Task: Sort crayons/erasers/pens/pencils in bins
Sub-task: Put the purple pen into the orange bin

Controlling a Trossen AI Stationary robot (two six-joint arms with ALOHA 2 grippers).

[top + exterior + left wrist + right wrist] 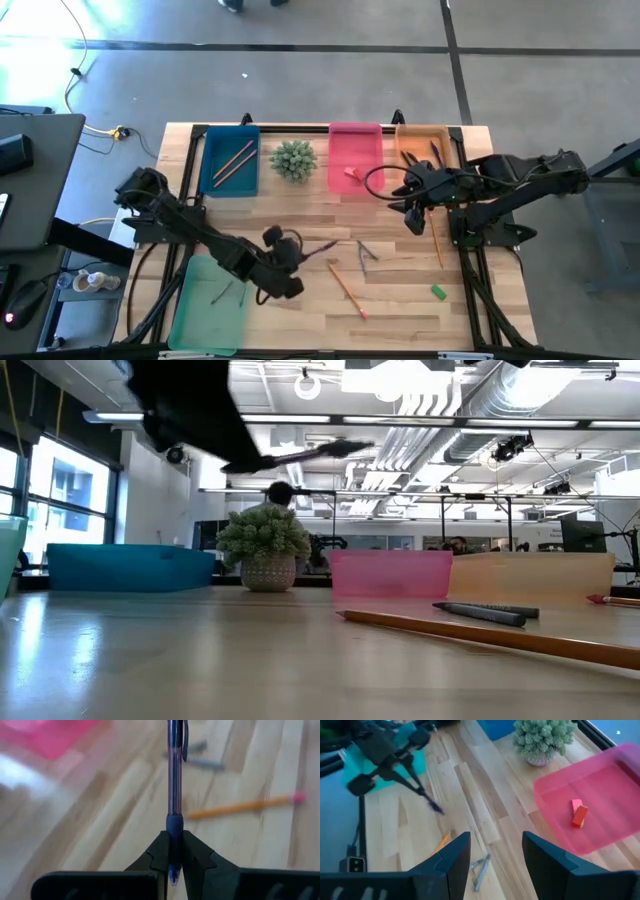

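— While the pen (175, 780) is pinched at its tip end by the left gripper (174, 862) above mid-table, how should the carry be done?
— It is best kept level and released only once over the orange bin (422, 140), where a dark pen already lies.
— And its look?
— A slim, translucent purple barrel with a clip is seen.
— The right gripper (495, 855)?
— It is held spread and empty near the pink bin (600, 805).

Pale wood-plank table (400, 310), glossy translucent plastic pink bin (600, 815), smooth plastic pen (175, 780), matt black fingers (200, 862)
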